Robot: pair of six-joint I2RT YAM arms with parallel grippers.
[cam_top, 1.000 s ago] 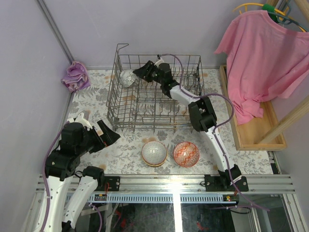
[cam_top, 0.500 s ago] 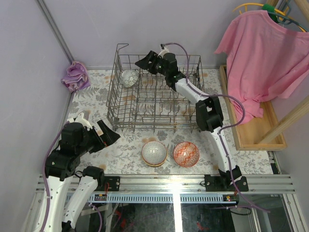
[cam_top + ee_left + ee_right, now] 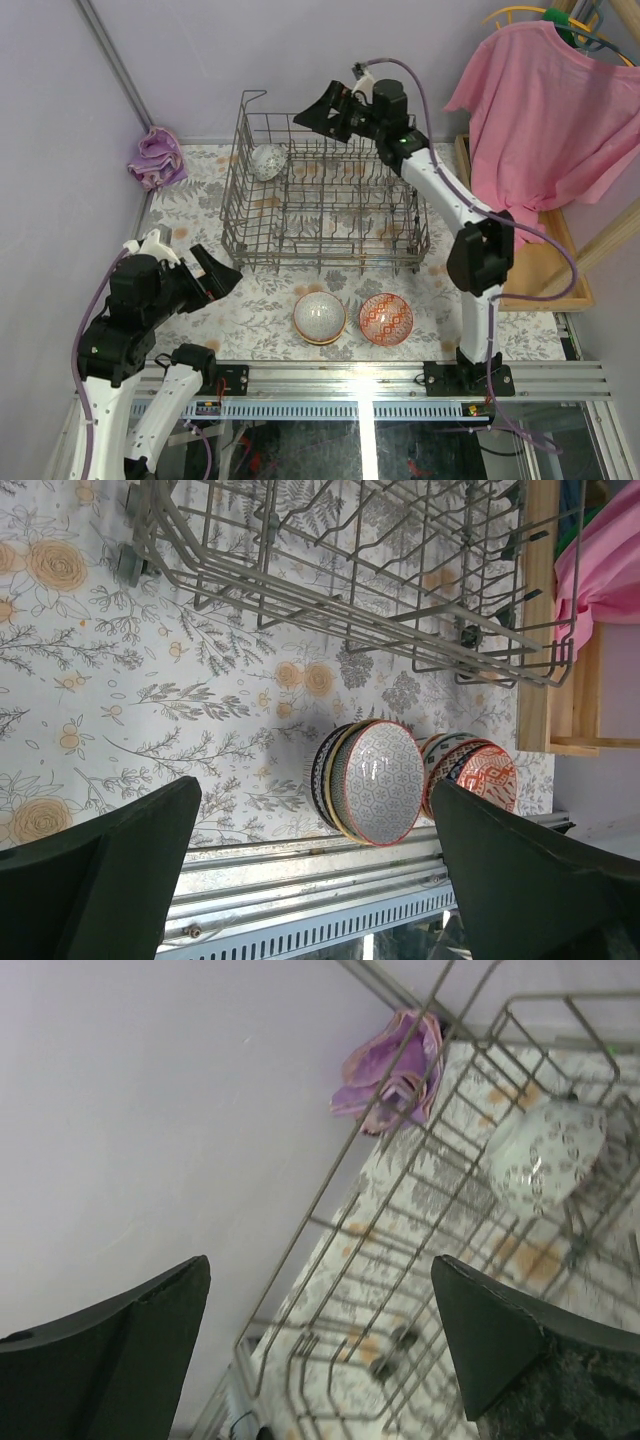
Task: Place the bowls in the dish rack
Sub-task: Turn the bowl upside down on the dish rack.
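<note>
While both arms hang off the crockery, one white bowl (image 3: 266, 160) stands on edge among the tines in the far-left corner of the rack (image 3: 330, 262), its patterned outside showing in the right wrist view. The grey wire rack sits on the far half of a floral-print desk (image 3: 250, 325), with a raised wire loop at its far-left corner.

The right pincer (image 3: 320, 1260) hovers above the rack's far rim, aimed toward that corner. Its fingers are spread wide with nothing between them. The left pincer (image 3: 315, 788) is high over the near-left part of the desk, off the rack's near-left corner. It too is splayed wide and empty, and it faces the unloaded bowls.

Those bowls sit in two nested stacks on the desk in front of the rack, between the arm bases. The left stack (image 3: 319, 317) is topped by a pale bowl with a fine grey pattern and a red rim. The right stack (image 3: 386, 318) is topped by a red-and-white geometric bowl. The stacks are just beside each other, but do not touch. The left wrist view shows several bowls in each, though their number is unclear.

A crumpled purple cloth (image 3: 155, 158) lies at the desk's far-left corner, against the wall and near the rack. At right, a pink shirt (image 3: 540, 120) hangs from a hanger, its hem over a wooden tray (image 3: 520, 285) on the desk.
</note>
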